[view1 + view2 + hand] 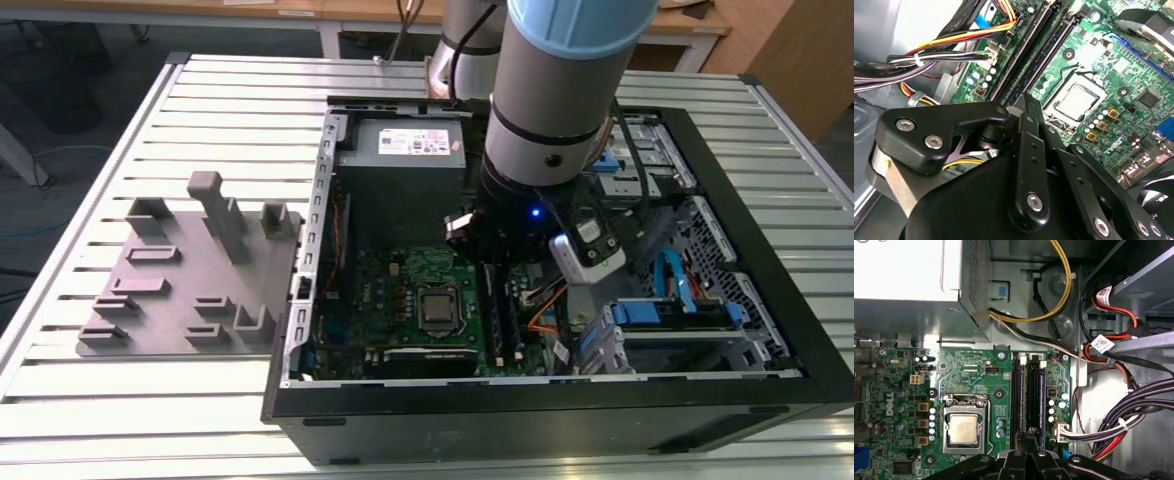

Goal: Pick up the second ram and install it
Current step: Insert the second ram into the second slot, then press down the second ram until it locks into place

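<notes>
My gripper [478,250] hangs inside the open computer case over the green motherboard [400,285]. Its black fingers are pressed together, with nothing visible between them. In both wrist views the gripper [1025,100] [1029,433] points down at one end of the memory slots. Two long dark sticks stand side by side in those slots beside the processor [964,429]. The second ram [1035,390] [1046,55] [513,318] is the stick in line with my fingertips. It sits upright in its slot. Whether the fingertips touch it is hidden.
A grey fixture block [200,270] with upright posts lies on the slatted table at the exterior view's left. Cable bundles [1124,415] run close beside the slots. The power supply [400,150] and the drive cage [681,310] crowd the case around my arm.
</notes>
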Tool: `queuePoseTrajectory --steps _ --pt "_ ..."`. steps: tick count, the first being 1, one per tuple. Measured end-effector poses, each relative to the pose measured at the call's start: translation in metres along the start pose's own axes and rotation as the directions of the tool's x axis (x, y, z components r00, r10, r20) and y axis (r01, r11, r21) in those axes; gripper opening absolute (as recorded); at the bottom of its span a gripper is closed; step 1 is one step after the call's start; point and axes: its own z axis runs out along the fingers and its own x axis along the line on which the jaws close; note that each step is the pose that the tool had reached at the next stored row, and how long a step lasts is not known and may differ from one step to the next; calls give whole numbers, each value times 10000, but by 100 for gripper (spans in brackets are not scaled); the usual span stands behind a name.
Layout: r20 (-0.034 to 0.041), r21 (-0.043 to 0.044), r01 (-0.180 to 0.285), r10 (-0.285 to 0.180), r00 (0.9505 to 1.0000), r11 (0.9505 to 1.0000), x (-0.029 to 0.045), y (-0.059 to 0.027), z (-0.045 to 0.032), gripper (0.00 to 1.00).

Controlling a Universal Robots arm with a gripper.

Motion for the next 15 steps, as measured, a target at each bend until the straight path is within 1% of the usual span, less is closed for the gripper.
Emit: queuePoseTrajectory --steps 5,8,10,15 --pt "1 -2 0 0 10000 10000 0 3 4 7" --pt "0 -20 -3 3 10000 10000 2 23 27 7" --pt "1 -44 -2 2 10000 10000 2 61 56 7" --pt "1 -84 -3 3 10000 10000 3 201 139 7"
